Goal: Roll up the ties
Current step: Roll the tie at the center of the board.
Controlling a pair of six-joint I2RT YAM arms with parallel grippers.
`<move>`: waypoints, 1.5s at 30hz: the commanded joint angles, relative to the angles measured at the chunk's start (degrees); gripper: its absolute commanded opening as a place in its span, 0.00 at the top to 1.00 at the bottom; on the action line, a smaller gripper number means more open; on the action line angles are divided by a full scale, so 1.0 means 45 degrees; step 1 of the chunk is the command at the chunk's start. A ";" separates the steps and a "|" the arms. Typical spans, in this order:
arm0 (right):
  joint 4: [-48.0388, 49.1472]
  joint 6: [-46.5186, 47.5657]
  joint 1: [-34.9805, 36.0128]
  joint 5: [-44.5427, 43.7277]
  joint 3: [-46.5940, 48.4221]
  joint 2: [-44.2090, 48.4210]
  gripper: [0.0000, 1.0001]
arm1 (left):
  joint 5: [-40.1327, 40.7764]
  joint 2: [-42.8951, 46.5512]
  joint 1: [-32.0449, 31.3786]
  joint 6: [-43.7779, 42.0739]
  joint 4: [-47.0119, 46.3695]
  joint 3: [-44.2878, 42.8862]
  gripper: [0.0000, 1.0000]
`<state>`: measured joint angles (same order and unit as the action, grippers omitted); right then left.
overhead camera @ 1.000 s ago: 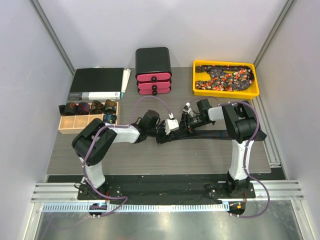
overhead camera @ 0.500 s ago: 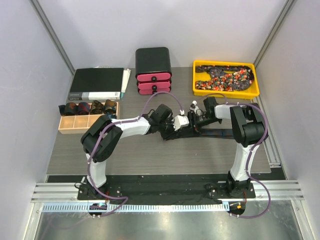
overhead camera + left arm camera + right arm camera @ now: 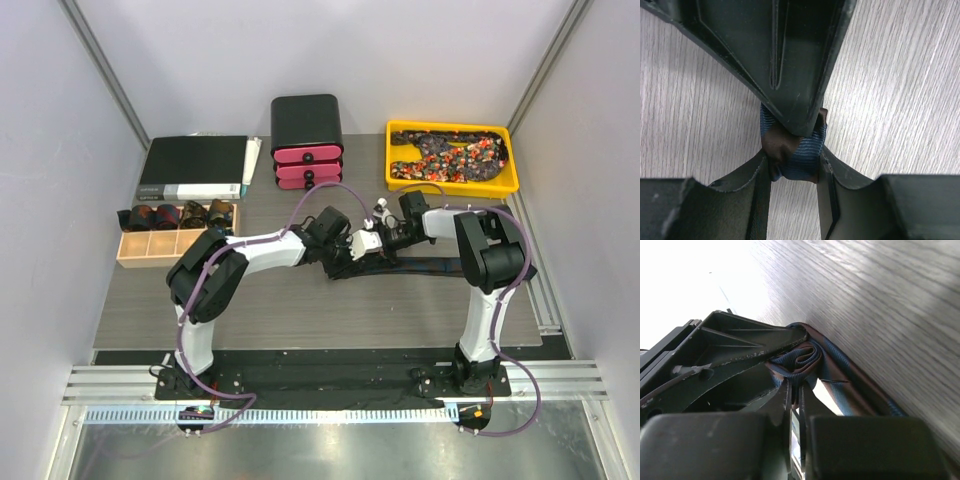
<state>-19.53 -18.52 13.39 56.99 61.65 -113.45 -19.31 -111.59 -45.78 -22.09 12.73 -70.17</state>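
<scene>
Left jaws are closed on a bunched fold of the tie (image 3: pixel 799 156). Right jaws are narrow and clamped on the same end, where a small coil (image 3: pixel 802 357) shows. Both sets meet mid-surface (image 3: pixel 250 310). From there the tie's free length lies flat and runs rightward, its long axis crosswise, under the right arm (image 3: pixel 480 250). Judgement: rolling must advance rightward, and the right arm is nearer.

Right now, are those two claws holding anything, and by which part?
Both hold one dark blue tie: the left gripper pinches a bunched fold, the right gripper its loosely coiled part.
</scene>
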 commanded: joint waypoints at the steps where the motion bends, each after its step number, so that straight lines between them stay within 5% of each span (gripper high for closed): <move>1: 0.0239 0.0405 0.0053 -0.1102 0.0402 -0.0511 0.99 | 0.0347 -0.0223 0.0172 0.0084 0.1742 0.0671 0.66; 8: 0.0004 0.0796 -0.0181 -0.1142 0.0402 -0.1448 0.99 | -0.1992 0.2021 0.1421 0.1176 -0.0385 0.2211 0.23; 9: -0.0015 0.0854 -0.0240 -0.1103 0.0402 -0.1585 0.99 | -0.2288 0.2372 0.1733 0.1332 -0.1142 0.2369 0.02; 20: -0.0562 0.1245 -0.0377 -0.0732 0.0851 -0.2874 0.99 | -0.1492 0.7316 0.2009 0.4477 -0.8220 0.6413 0.00; 24: -0.1011 0.1499 -0.0377 -0.0361 0.1008 -0.3382 0.99 | -0.3419 0.6168 0.2106 0.2625 -0.5799 0.5224 0.00; 29: -0.1537 0.1946 -0.0202 0.0088 0.0891 -0.3676 0.99 | -0.3210 0.4684 0.1971 0.3072 -1.2715 0.7642 0.00; 39: -0.2808 0.3118 0.0150 0.0596 0.1007 -0.4320 0.99 | -0.1884 0.1578 0.0897 0.2933 -1.7317 0.8699 0.07; 45: -0.3589 0.3841 0.0267 0.0830 0.0949 -0.4535 0.99 | -0.0924 0.0600 0.0506 0.3131 -1.8102 0.8484 0.13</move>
<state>-28.62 -4.69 12.38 70.57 69.54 -127.13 -27.00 -106.54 -42.72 -7.84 -58.63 -31.27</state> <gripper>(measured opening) 0.050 0.887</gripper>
